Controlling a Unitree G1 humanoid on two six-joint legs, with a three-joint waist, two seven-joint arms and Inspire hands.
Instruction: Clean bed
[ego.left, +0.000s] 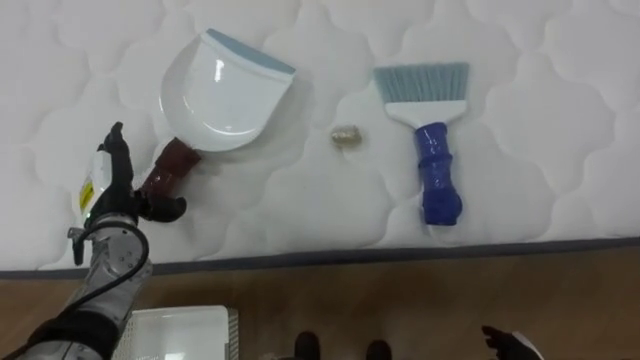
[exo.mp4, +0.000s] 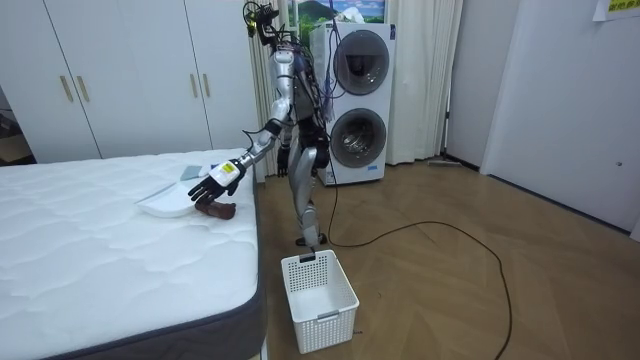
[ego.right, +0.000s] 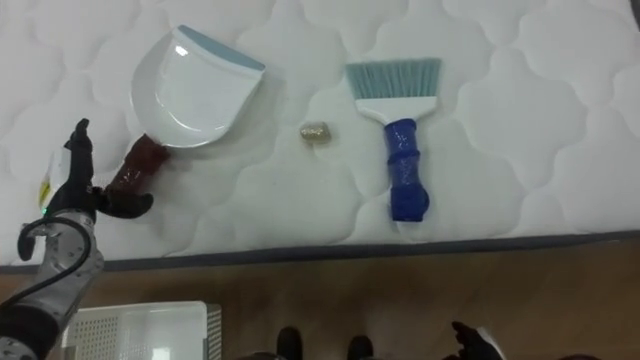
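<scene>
The robot is standing on the wooden floor (ego.left: 420, 295) at the side of the bed (ego.left: 560, 190) and reaching its left arm out over the white mattress, whose soft quilted cover is puffing up in wavy, scalloped pads. A grey band is running along the mattress edge nearest the robot.

Its left hand (ego.left: 108, 185) is hovering wide open above the cover, dark fingers pointing straight away from the robot and the thumb spreading sideways, just beside the end of the dustpan's handle (ego.left: 172, 168). It is grasping nothing.

The dustpan (ego.left: 225, 95) is lying flat on the mattress: a smooth, glossy white plastic scoop, rounded at the back and straight at the mouth, with a grey-blue lip and a stubby dark reddish-brown handle angling toward the hand. To its right a small crumpled beige scrap (ego.left: 345, 135) is resting on the quilting, between the pan and the brush (ego.left: 432, 130). The brush is lying apart from both, its flat fan of pale blue bristles (ego.left: 425, 82) pointing away from the robot and its ribbed, glossy blue handle pointing toward the bed's edge.

The right hand (ego.left: 512, 346) is hanging low over the floor; its fingers are open. A white lattice-walled plastic basket (exo.mp4: 318, 290) is sitting on the floor beside the bed.
</scene>
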